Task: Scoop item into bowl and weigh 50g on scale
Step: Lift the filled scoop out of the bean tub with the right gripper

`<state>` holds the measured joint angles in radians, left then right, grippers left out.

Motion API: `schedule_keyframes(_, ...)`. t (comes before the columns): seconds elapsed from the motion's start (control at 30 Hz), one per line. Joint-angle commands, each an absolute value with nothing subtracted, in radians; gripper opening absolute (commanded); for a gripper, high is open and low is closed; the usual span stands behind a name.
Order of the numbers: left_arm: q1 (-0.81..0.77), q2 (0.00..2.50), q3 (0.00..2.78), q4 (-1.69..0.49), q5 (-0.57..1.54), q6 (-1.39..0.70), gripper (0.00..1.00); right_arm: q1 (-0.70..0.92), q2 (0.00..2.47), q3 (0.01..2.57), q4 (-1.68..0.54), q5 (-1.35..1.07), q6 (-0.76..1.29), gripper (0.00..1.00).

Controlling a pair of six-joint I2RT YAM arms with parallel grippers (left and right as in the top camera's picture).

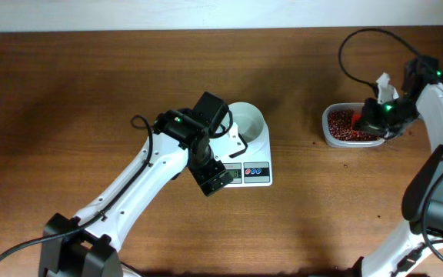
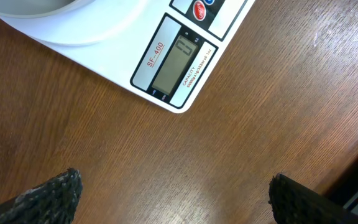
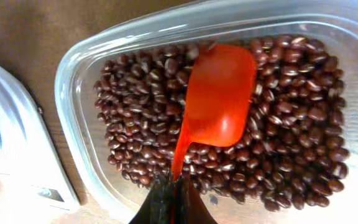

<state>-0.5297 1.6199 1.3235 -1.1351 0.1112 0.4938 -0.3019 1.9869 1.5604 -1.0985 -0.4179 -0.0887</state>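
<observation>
Wood table (image 1: 75, 92) overhead: bowl (image 1: 246, 121) on the scale (image 1: 257, 171) at centre, room all round; tub (image 1: 331, 135) of beans (image 1: 346, 132) at 3 o'clock. Left wrist: left gripper (image 2: 176, 199) gapes empty by the display. Right wrist: right gripper (image 3: 176, 202) pinches the scoop (image 3: 222, 99) by its stiff handle; beans look light, hard and roll-prone, so keep it level clearing the rim.

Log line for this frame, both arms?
left gripper: open, hovering by scale | right gripper: shut on scoop, in tub of beans | bowl: on scale, looks empty
</observation>
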Motion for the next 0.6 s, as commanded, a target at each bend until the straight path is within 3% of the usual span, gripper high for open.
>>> schedule_keyframes(0.0, -0.524, 1.629, 1.317, -1.134, 0.107, 0.503, 0.99, -0.328, 2.006, 1.542, -1.115, -0.54, -0.102, 0.04)
schedule_keyframes(0.27, -0.524, 1.629, 1.317, -1.134, 0.107, 0.503, 0.99, -0.452, 2.006, 1.541, -1.122, -0.853, -0.128, 0.04)
schedule_keyframes(0.57, -0.524, 1.629, 1.317, -1.134, 0.107, 0.503, 0.99, -0.519, 2.006, 1.542, -1.2, -0.824, -0.154, 0.04)
